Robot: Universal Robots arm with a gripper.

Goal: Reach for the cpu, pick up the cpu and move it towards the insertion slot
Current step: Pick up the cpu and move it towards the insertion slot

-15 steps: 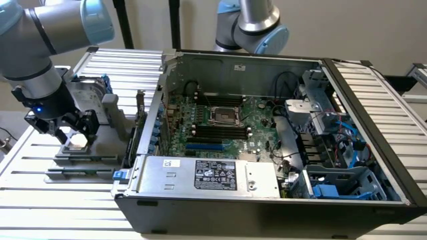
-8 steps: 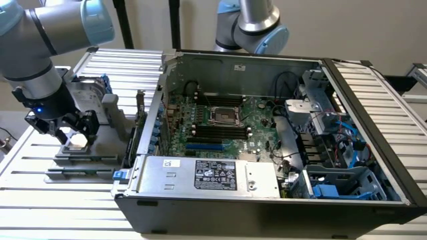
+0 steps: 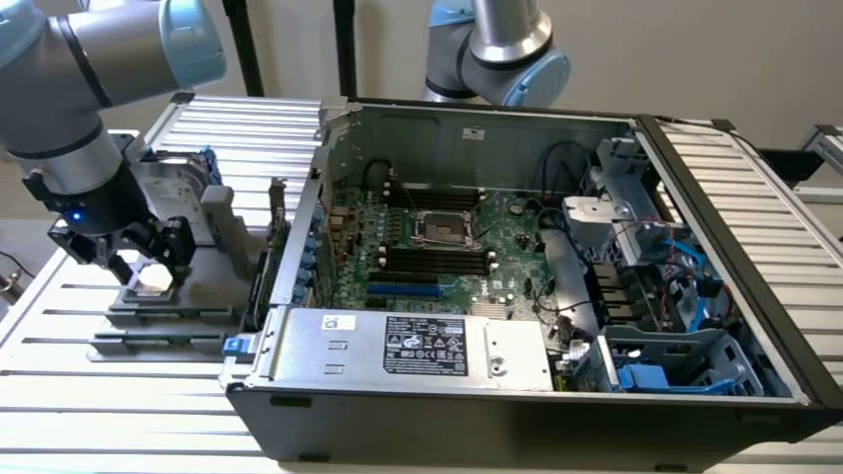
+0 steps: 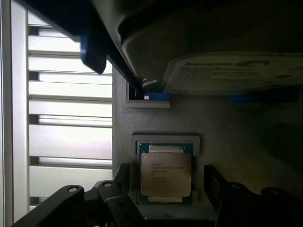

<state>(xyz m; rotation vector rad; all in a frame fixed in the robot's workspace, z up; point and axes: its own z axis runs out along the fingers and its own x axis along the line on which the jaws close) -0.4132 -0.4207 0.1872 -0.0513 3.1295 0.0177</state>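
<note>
So the claw (image 3: 142, 259) is hanging low over the grey holder (image 3: 145, 318) on the exterior view's left, outside the open computer case (image 3: 527, 420). The cpu (image 3: 154, 278) is sitting flat in that holder's square recess, and the claw is straddling it from above.

In the wrist view the cpu (image 4: 165, 170) is lying silver face up with its printed text showing. The claw (image 4: 166, 182) is spread wide, with one of its dark fingers (image 4: 214, 184) standing on each side of the chip. A sliver of the grey holder (image 4: 236, 132) is showing between each finger and the chip's edge, so nothing is pinching it yet and it's resting in its seat.

Just past the cpu, a hard drive (image 4: 227, 71) with a blue bracket is standing in the same holder, and you can see it beside the arm in the exterior view too (image 3: 172, 186).

The insertion slot (image 3: 441, 229) is sitting well apart from the claw, inside the case on the green motherboard (image 3: 507, 242). It has a shiny frame, a dark centre and long black memory slots flanking it. Everything is resting on a slatted metal tabletop (image 3: 79, 405).
</note>
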